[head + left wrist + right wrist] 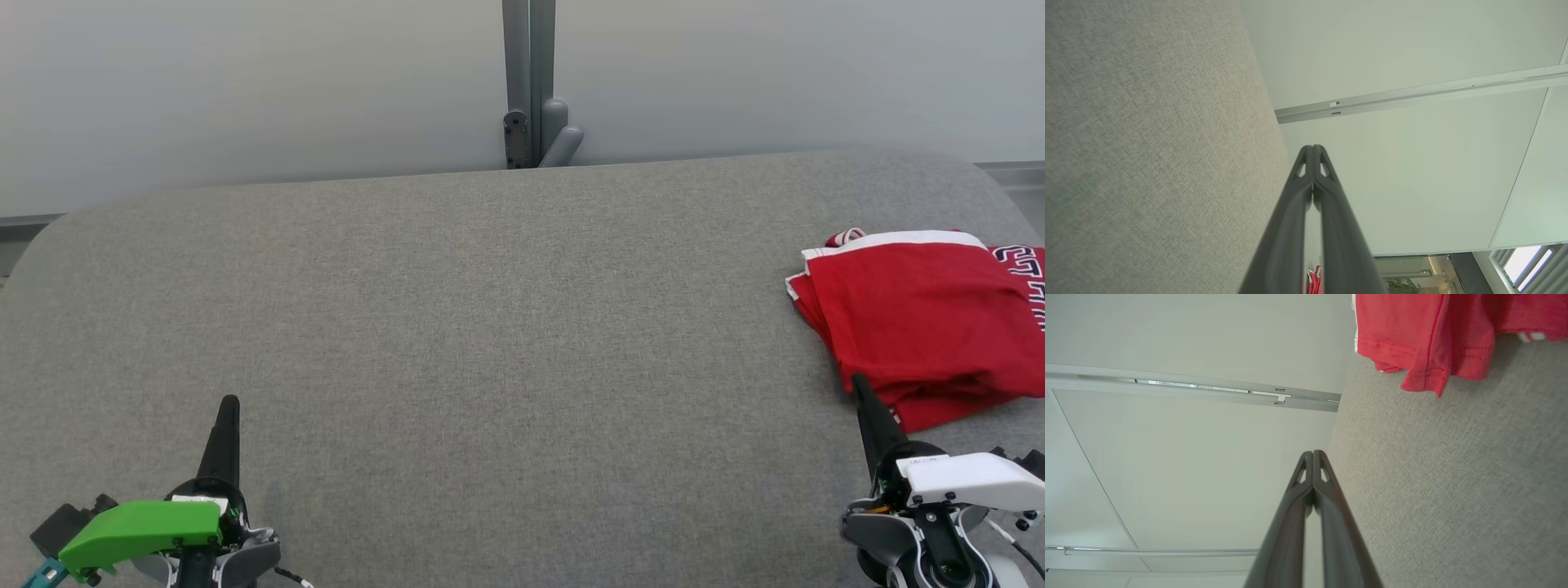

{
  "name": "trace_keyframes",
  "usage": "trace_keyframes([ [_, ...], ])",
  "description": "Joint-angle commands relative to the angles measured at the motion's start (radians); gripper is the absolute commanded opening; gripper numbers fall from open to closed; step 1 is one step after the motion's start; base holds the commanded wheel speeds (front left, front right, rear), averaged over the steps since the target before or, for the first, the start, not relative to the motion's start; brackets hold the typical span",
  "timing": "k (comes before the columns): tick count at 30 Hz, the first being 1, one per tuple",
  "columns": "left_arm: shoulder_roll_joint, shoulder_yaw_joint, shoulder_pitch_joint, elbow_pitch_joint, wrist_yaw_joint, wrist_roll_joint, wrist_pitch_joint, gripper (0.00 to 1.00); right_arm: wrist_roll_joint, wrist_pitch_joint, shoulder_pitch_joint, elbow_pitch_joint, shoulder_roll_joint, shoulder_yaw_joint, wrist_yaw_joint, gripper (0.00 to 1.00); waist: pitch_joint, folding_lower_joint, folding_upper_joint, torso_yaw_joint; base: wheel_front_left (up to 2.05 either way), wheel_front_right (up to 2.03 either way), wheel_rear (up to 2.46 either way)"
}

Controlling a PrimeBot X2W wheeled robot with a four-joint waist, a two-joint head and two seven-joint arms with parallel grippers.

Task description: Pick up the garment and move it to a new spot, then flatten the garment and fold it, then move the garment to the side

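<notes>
Just beyond right pincer: folded red garment.

Left gripper: lower left of head view, fingers pressed together, pointing up, empty.
Right gripper: lower right, fingers pressed together, tip leaning slightly left, empty.
Left wrist: green cover.
Right wrist: white cover.

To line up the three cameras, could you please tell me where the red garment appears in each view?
Head view: the red garment lies folded at the right edge.
Left wrist view: the garment is a red sliver at the bottom edge, near the middle.
Right wrist view: garment at upper right, along the top edge.
Shared landmark: the grey fabric surface beneath it.
</notes>
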Motion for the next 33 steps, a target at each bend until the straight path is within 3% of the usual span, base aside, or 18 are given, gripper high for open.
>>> trace_keyframes([
  [1, 0.005, 0.005, -0.024, -0.007, -0.007, -0.025, 0.008, 0.00, 0.026, 0.008, -0.017, -0.006, -0.006, 0.000, 0.000, 0.00, 0.000, 0.0000, 0.0093, -0.001, 0.00, 0.00, 0.00],
  [21, 0.006, 0.022, -0.040, -0.011, -0.009, -0.150, 0.041, 0.00, 0.173, 0.043, -0.034, -0.006, -0.007, 0.003, 0.000, 0.00, 0.006, 0.0000, 0.0109, -0.007, 0.00, 0.00, 0.00],
  [33, 0.005, 0.022, -0.040, -0.011, -0.009, -0.149, 0.039, 0.00, 0.174, 0.044, -0.033, -0.006, -0.007, 0.003, 0.000, 0.00, 0.006, 0.0000, 0.0110, -0.008, 0.00, 0.00, 0.00],
])
